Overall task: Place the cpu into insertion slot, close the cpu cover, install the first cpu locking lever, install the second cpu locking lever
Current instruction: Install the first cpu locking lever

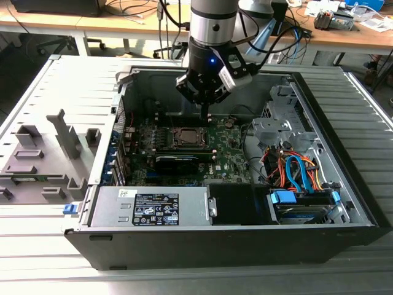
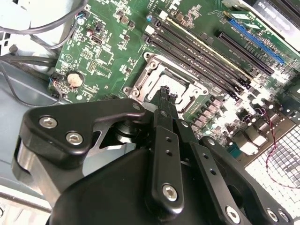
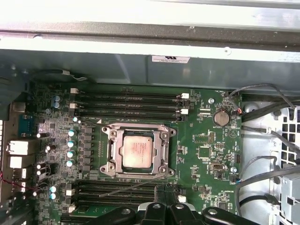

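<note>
Room above the cpu cover (image 3: 116, 152) seems open, memory slots (image 3: 126, 101) flanking both sides.

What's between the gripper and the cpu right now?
The silvery cpu cover frame's rim, a thin metal lever rod and long narrow black slots lie between the black gripper and the silvery-grey square cpu, in the first wrist view.

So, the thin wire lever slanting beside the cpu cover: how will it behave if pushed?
The lever is a thin wire, so it probably flexes and springs back. One end seems to meet the cpu cover, so it likely swings rather than slides. Bare metal, perhaps slippery.
</note>
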Robot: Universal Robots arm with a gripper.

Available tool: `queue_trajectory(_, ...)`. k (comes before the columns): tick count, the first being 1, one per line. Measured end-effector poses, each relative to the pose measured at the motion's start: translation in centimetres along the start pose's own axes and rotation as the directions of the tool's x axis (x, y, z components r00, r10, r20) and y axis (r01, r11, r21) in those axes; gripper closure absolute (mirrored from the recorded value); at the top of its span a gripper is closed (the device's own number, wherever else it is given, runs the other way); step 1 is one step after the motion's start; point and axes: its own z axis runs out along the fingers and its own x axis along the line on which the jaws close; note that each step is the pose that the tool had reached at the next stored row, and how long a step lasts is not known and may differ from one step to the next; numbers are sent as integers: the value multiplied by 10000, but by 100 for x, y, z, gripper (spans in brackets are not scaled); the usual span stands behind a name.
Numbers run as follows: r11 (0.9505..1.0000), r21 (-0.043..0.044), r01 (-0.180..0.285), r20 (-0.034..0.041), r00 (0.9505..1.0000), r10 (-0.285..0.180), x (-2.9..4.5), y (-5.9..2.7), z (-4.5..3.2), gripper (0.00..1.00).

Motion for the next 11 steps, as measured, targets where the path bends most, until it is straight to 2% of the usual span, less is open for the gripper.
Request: queue_trajectory(11,10000,-54,-1,3,10000,1,-1,0,-76,89)
